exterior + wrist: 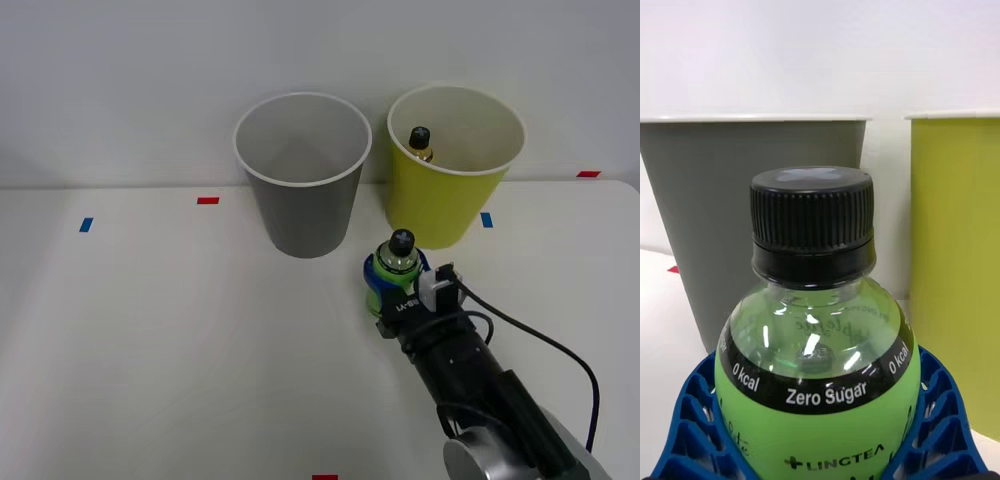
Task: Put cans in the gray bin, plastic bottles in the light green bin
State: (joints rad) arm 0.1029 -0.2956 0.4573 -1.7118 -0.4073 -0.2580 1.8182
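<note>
Your right gripper clamps green bottle upright between blue fingers (black cap up), on table before light green bin, gray bin alongside. Amber-necked bottle sits inside light green bin.

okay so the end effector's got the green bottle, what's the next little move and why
Probably lift the green bottle straight up. The right end effector is shut on it, upright on the table just in front of the light green bin. The bin's rim looks higher than the bottle's cap, so it likely needs height before moving over the opening, where an amber-necked bottle already sits.
</note>
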